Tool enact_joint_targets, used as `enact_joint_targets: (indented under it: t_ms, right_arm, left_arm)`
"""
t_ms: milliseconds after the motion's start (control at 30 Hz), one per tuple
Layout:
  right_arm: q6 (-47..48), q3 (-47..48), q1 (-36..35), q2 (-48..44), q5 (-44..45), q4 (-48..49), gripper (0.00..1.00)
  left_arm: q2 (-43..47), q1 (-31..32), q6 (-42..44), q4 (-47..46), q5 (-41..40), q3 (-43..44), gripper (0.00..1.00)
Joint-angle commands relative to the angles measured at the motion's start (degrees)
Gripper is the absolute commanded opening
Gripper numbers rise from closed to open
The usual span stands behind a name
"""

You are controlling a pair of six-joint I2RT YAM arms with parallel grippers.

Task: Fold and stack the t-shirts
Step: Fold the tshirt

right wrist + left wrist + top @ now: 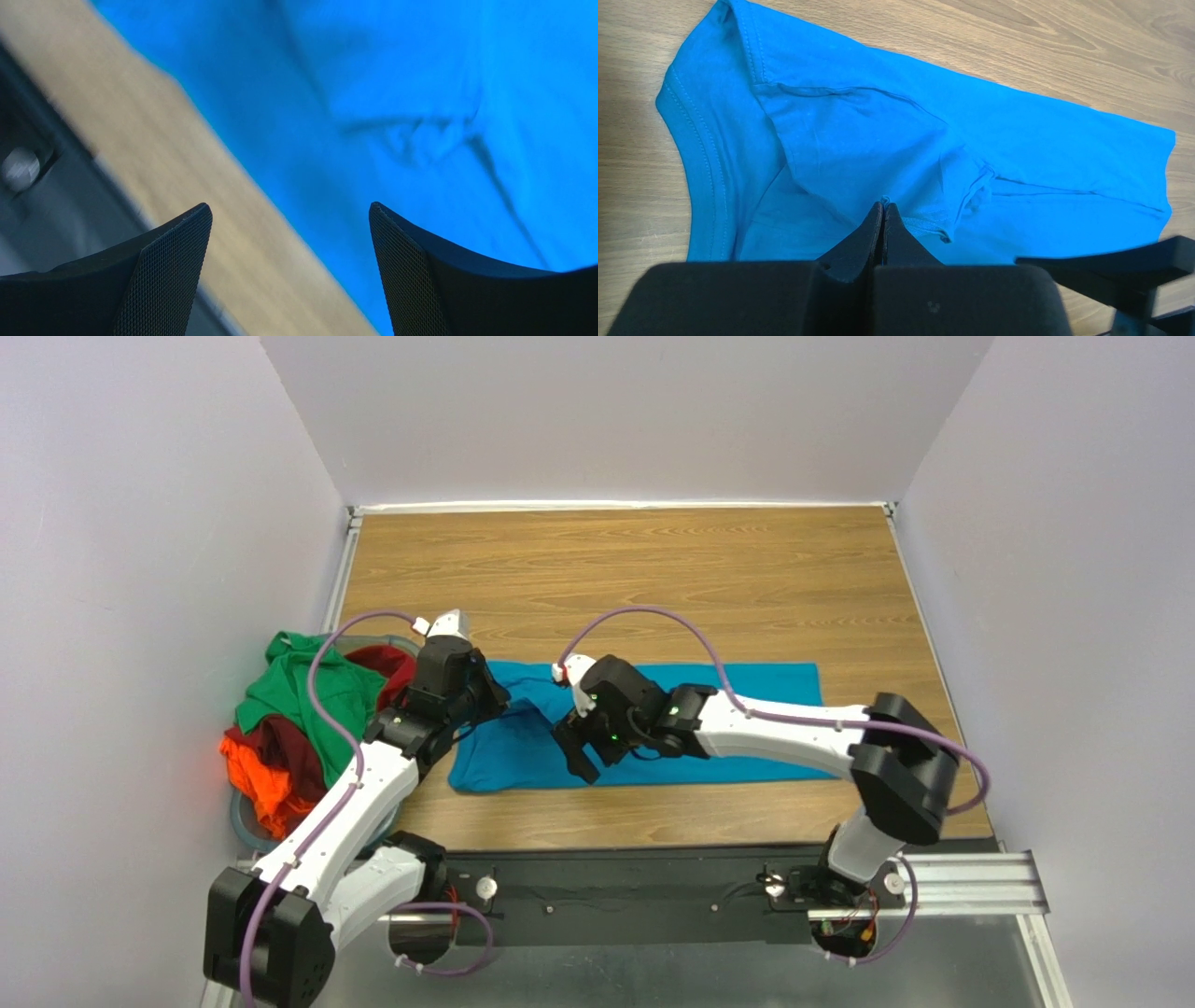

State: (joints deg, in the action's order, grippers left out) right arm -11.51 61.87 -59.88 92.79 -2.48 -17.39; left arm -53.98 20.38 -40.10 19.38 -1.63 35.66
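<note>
Top overhead; wrist views close, all sharing teal-blue t-shirt [758,679].

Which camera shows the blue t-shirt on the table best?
The top external view: the teal-blue t-shirt shows nearly whole there, end to end, only its middle hidden. The left wrist view shows one end with its folds, sharp and close; the right wrist view shows only a blurred patch by its edge.

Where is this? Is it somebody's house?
Probably a robot test lab, not a house. The left arm and right arm are mounted at the table's near edge, plain white walls box it in, and a teal shirt lies there.
</note>
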Motion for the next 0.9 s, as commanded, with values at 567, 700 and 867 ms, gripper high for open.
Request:
enact_joint_targets:
  t_ms: [567,700,867]
  right_arm:
    - [2.6,4.8,-0.4,15.7,14.5,13.7,0.62]
    - [2.1,4.6,-0.4,16.4,15.9,13.7,0.5]
    - [1.3,4.2,-0.4,14.3,17.6,13.7,0.2]
  left_arm:
    - [-3.2,0.3,1.1,-1.6,-3.5,2.1,0.0]
    - [-2.9,0.3,1.0,-1.5,-3.5,2.0,0.0]
    - [-2.6,0.3,0.8,-1.4,-3.5,2.0,0.0]
